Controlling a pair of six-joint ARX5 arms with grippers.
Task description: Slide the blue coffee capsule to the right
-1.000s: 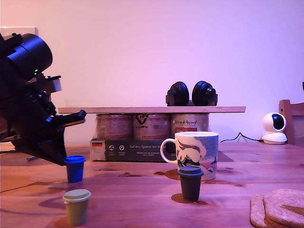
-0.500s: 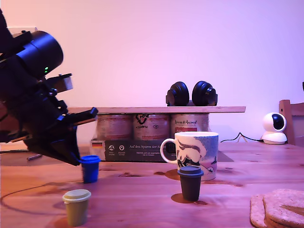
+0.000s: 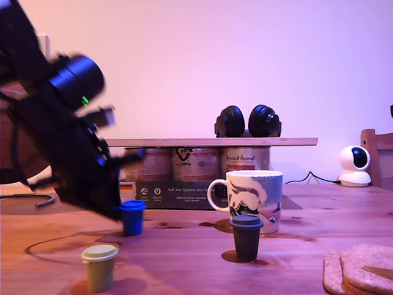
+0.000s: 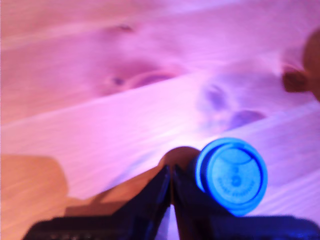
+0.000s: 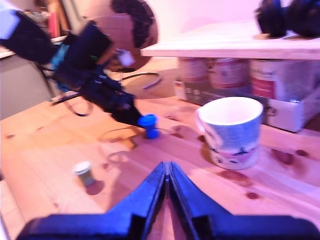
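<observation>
**Closed jaws against the blue capsule**

First gripper (image 4: 171,192): jaws pressed together, nothing between them, tip right beside the small bright blue plastic coffee capsule (image 4: 231,175) — touching or nearly so, hard to tell through the blur. In the exterior view, the same black gripper (image 3: 113,209) slanting down from the exterior view's left, tip at the capsule's (image 3: 132,217) rim. Capsule upright on the warm wooden table (image 3: 184,258), towards the exterior view's left, well apart from the white illustrated ceramic mug (image 3: 253,199).

Second gripper (image 5: 167,187): jaws also together, empty, hanging above bare wood — capsule (image 5: 148,125) and mug (image 5: 232,131) well ahead of it.

Further out: a pale olive-green capsule (image 3: 99,267) nearer the camera, a dark brown capsule (image 3: 246,236) just in front of the mug. Behind, a light wooden plank (image 3: 209,141) resting across round tins (image 3: 196,163), black headphones (image 3: 247,121) on top. At the exterior view's right, a small white round camera (image 3: 354,166) and cork coasters (image 3: 362,267).
</observation>
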